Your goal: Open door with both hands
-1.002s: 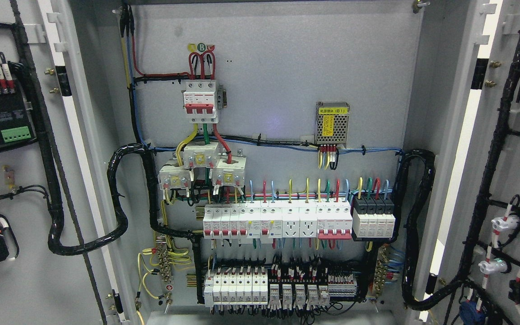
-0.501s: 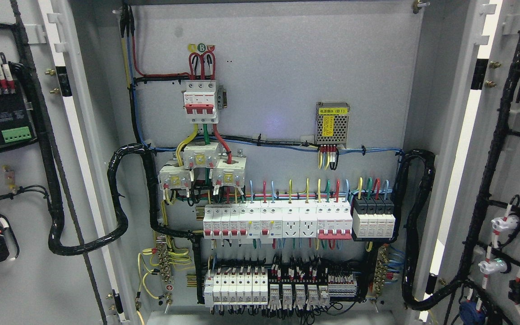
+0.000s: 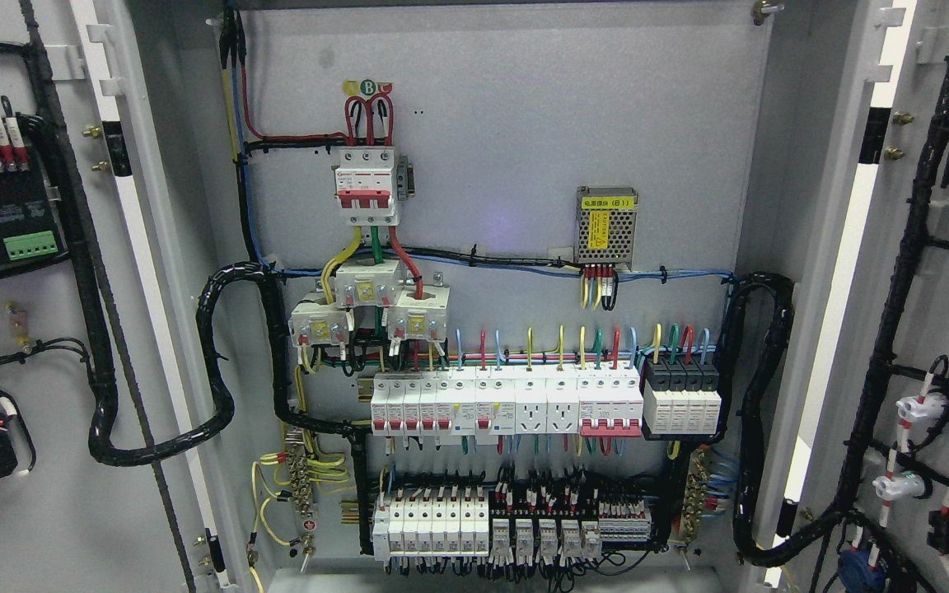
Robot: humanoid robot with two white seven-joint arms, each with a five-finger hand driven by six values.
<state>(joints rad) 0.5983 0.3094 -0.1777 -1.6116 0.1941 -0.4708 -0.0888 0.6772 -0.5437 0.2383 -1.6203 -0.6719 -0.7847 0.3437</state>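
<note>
Across the whole head view, an electrical cabinet (image 3: pixel 524 123) with both doors swung wide open and its grey back panel facing the camera

At far left, left door (image 3: pixel 30 543), inner face outward, carrying a green terminal block (image 3: pixel 29 245) and a black cable bundle (image 3: pixel 95 346) looping down and back toward the hinge side

At far right, right door (image 3: pixel 940 313), also folded back, inner face outward, laced with black wiring and small white fittings (image 3: pixel 919 408)

Cannot tell whether fingers are spread, curled or gripping: neither hand within the frame, so nothing to place relative to fingertips; sides given by the picture instead

On the back panel, upper left of middle, a white breaker with a red lever (image 3: pixel 366 185), fed from above by red wires. Just below it, three white blocks (image 3: pixel 367 309) clustered together, touching. Right of middle, a small perforated metal power supply (image 3: pixel 606 226) with a yellow label. Below, a long row of white breakers (image 3: pixel 507 403) with coloured wires rising from the top, ending at right in a black-topped module (image 3: pixel 682 399). Near the bottom, a second row of white and black terminals (image 3: pixel 516 527)

Along the right inner wall, thick black conduit (image 3: pixel 763 412) curving down to the floor of the cabinet
</note>
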